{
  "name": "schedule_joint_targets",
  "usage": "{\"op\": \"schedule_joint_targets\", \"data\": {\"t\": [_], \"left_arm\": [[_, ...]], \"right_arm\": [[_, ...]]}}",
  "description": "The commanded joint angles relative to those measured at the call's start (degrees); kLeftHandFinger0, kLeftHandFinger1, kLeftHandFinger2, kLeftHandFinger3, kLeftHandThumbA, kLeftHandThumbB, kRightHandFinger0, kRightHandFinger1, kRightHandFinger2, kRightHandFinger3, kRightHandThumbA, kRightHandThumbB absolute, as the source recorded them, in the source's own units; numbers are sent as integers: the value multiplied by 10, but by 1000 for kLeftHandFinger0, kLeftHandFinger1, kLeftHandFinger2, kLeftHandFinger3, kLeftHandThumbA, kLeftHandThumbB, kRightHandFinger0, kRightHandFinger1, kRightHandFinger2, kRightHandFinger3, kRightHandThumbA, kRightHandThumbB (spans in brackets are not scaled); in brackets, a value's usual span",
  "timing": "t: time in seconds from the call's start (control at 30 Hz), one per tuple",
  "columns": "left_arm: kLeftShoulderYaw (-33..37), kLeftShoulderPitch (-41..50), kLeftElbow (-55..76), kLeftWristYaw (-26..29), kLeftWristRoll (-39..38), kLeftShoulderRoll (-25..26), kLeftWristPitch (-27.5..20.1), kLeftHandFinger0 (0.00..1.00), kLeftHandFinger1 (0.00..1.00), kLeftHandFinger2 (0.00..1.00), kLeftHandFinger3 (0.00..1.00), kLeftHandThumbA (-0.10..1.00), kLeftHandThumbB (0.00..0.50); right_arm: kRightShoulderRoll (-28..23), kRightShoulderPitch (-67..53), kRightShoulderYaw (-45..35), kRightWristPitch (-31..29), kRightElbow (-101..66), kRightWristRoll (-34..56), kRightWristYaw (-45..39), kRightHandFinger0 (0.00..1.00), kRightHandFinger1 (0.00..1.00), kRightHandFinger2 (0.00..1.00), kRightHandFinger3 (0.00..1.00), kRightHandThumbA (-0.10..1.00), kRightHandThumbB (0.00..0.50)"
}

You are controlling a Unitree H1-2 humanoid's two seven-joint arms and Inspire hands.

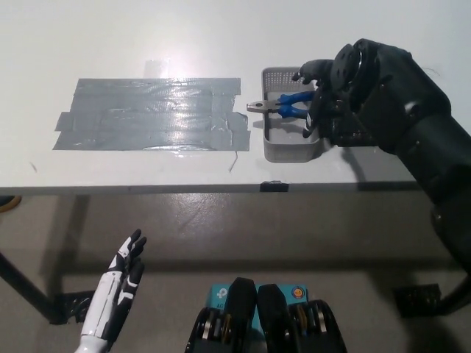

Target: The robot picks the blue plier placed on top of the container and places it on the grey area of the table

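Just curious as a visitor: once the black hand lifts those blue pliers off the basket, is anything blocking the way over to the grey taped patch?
Nothing visible does. The blue pliers lie across the container, their metal nose poking toward the grey area. Only bare white table lies between. The right hand is at the handles; the left hand rests low.

blue-handled plier (283, 105), grey container (288, 147), silver-grey tape patch (151, 114), white table (221, 37).

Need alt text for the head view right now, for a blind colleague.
The black right hand reaches over the blue plier lying across the grey container, beside the grey area of the white table. The white left hand rests open below.
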State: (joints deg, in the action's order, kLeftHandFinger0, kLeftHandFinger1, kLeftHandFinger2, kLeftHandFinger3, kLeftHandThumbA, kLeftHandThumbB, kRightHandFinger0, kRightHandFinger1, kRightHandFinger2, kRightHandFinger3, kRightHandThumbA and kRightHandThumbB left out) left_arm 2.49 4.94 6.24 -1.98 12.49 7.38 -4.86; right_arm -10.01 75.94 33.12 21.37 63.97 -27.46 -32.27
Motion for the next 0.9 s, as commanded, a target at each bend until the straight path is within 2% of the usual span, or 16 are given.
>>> {"op": "schedule_joint_targets", "data": {"t": [0.0,0.07,0.13,0.23,0.53,0.73,0.8,0.87], "left_arm": [[1,-7,16,-1,1,6,-11,1000,1000,1000,1000,1000,231],[1,-8,13,-1,-4,7,-16,1000,1000,1000,1000,1000,219],[0,-8,14,-2,-3,8,-15,1000,1000,1000,1000,1000,226],[0,-11,13,-2,-2,7,-12,1000,1000,1000,1000,1000,227],[3,-10,18,-5,-3,7,-6,1000,1000,1000,1000,1000,224],[3,-13,16,-6,-6,7,-11,1000,1000,1000,1000,1000,217],[3,-13,17,-7,-7,7,-9,1000,1000,1000,1000,1000,220],[4,-13,18,-7,-6,7,-7,1000,1000,1000,1000,1000,225]], "right_arm": [[5,47,-11,-28,0,-3,19,1000,1000,1000,1000,1000,338],[8,47,-14,-32,5,-2,22,1000,1000,1000,1000,1000,335],[13,48,-18,-38,11,1,23,1000,1000,1000,1000,1000,329],[16,50,-20,-43,19,0,30,1000,1000,1000,1000,999,348],[24,54,-19,-42,28,-5,29,1000,1000,1000,1000,1000,336],[25,52,-24,-64,45,1,33,1000,1000,1000,1000,1000,321],[27,51,-27,-71,53,3,33,1000,1000,1000,1000,1000,302],[29,50,-29,-61,59,3,38,1000,1000,1000,1000,1000,318]]}}
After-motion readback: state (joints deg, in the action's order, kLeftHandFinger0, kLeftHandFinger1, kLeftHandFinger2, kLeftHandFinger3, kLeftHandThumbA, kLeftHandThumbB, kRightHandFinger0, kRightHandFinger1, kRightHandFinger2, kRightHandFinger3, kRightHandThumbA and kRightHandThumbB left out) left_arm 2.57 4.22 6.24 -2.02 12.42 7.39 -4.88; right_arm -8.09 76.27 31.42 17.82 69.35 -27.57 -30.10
